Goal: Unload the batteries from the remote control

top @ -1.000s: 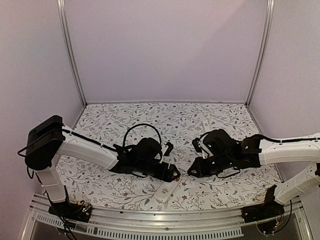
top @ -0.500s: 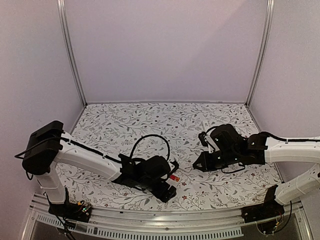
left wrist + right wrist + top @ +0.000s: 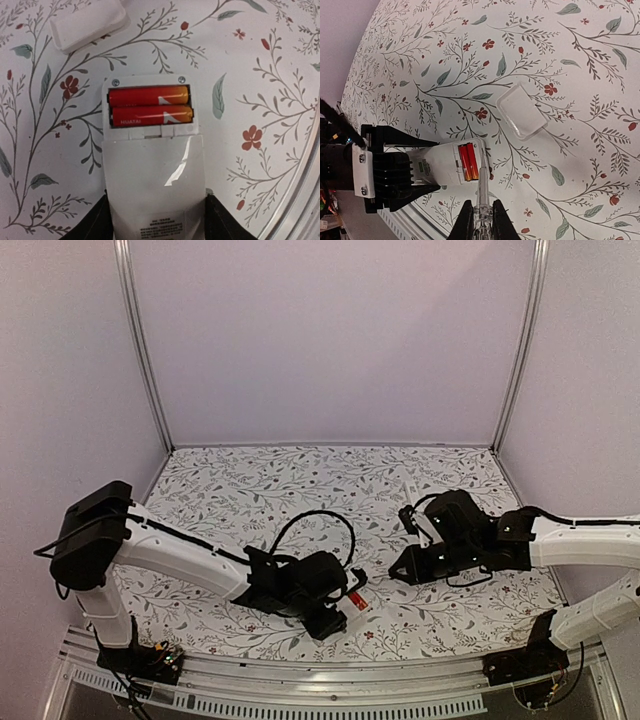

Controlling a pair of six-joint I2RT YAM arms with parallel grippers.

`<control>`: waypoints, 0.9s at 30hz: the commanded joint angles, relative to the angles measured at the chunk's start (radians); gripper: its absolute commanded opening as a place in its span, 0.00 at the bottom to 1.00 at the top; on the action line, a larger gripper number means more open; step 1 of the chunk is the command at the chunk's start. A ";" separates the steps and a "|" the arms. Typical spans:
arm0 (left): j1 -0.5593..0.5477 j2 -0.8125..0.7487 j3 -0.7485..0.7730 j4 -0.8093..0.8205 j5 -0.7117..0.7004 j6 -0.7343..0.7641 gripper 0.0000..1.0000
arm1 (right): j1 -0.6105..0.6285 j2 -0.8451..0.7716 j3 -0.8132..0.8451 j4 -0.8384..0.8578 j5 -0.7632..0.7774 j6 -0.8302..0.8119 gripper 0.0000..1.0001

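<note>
My left claw [image 3: 156, 224] is clamped on the remote control [image 3: 155, 175]. Just ahead of its fingers, two red-orange batteries [image 3: 150, 104] lie side by side in it, uncovered. My right claw [image 3: 480, 222] pinches a clear slim tool [image 3: 481, 192], its tip still in the air a little way from them.

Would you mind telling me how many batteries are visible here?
2. Both batteries lie side by side in the open compartment of the white remote, one nearest its end, the other behind it. More may be hidden.
</note>
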 commanded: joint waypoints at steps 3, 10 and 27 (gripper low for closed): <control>0.068 0.027 0.049 -0.096 0.200 0.299 0.40 | -0.014 -0.046 -0.052 0.041 -0.092 -0.084 0.00; 0.131 0.056 0.039 -0.059 0.217 0.453 0.34 | -0.012 -0.011 -0.059 0.043 -0.149 -0.077 0.00; 0.118 0.071 0.036 -0.062 0.161 0.500 0.33 | 0.021 0.140 0.003 0.009 -0.161 -0.026 0.00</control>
